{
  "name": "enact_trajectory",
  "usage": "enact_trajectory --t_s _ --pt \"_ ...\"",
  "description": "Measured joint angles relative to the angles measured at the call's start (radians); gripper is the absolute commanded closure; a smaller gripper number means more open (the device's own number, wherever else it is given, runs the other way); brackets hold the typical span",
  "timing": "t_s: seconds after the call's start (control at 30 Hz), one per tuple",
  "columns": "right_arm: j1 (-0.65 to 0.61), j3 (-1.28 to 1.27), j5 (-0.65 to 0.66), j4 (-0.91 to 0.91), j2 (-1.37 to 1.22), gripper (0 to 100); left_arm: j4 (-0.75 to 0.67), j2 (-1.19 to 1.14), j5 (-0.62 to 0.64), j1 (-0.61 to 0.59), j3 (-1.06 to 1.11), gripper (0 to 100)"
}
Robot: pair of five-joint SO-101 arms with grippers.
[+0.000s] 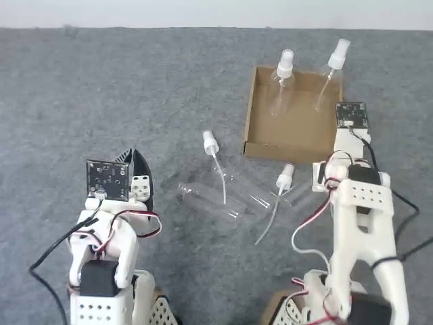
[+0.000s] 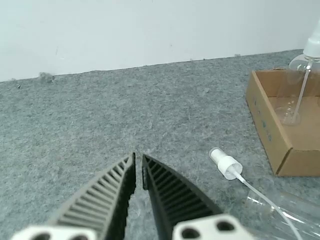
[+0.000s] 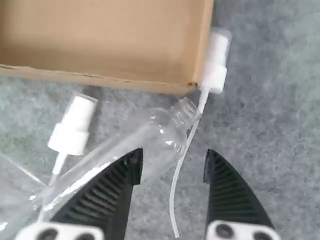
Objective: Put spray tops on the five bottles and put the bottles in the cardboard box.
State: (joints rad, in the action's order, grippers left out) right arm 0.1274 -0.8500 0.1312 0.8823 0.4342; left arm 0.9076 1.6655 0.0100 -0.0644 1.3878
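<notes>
The ribbed black left claw (image 2: pixel 138 159) is pinched shut, empty, over the fuzzy grey worktop (image 2: pixel 75 115). The right claw (image 3: pixel 173 152) is partly open above a clear plastic bottle (image 3: pixel 150 137).

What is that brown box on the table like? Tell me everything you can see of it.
The cardboard box is a shallow, open-topped tray of plain brown card with low upright walls. It sits flat on the grey felt-like table, on the far right side. Inside stand a bottle and a second bottle, both clear, their white heads poking above the far wall. A loose spray top lies just outside the near wall, and whether it touches is unclear.
</notes>
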Motion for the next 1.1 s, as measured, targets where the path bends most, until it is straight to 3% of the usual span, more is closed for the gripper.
enact_trajectory --t_s 0.37,0.77,0.93,1.1 --pt "-0.015 0.025 -0.002 0.011 -0.08 83.2 0.0 0.0 0.0 0.0 0.0 99" --pt "-0.219 -0.091 -0.002 0.11 0.101 83.2 0.0 0.0 0.0 0.0 0.0 99" --pt "-0.215 -0.092 -0.002 0.184 0.196 83.2 0.0 0.0 0.0 0.0 0.0 99" --pt "-0.121 -0.031 0.044 0.276 0.265 83.1 0.0 0.0 0.0 0.0 0.0 99"
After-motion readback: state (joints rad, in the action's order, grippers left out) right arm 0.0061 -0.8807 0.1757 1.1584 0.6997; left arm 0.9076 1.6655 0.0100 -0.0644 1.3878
